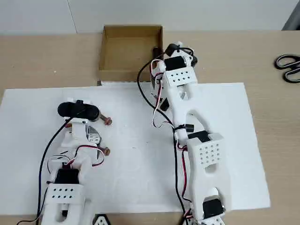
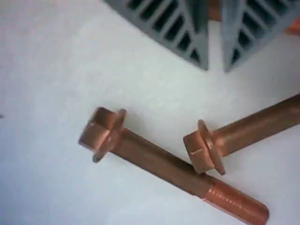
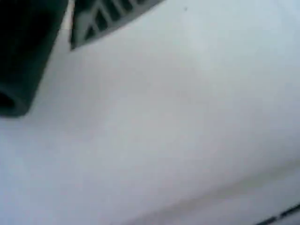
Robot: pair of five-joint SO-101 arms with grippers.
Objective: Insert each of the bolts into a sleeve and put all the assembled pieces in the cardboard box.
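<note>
Two copper bolts lie on the white paper, one long (image 2: 168, 168) and one (image 2: 243, 136) crossing toward its shaft. They touch each other. My left gripper (image 2: 216, 68) hovers just beyond them with its grey ribbed fingers (image 2: 178, 28) nearly together and nothing held. A further strip of copper (image 2: 213, 9) shows behind them. The left gripper (image 1: 91, 135) lies between the two bolts and that strip. A black sleeve (image 3: 23, 51) sits close beside a grey ribbed piece of my right gripper (image 3: 108, 18). The right arm (image 1: 180, 86) stretches toward the cardboard box (image 1: 101, 51).
White paper (image 1: 136, 178) covers the middle of the wooden table. Scissors (image 1: 288, 65) lie at the far right edge. Cables trail from both arms. The open box stands at the paper's far edge.
</note>
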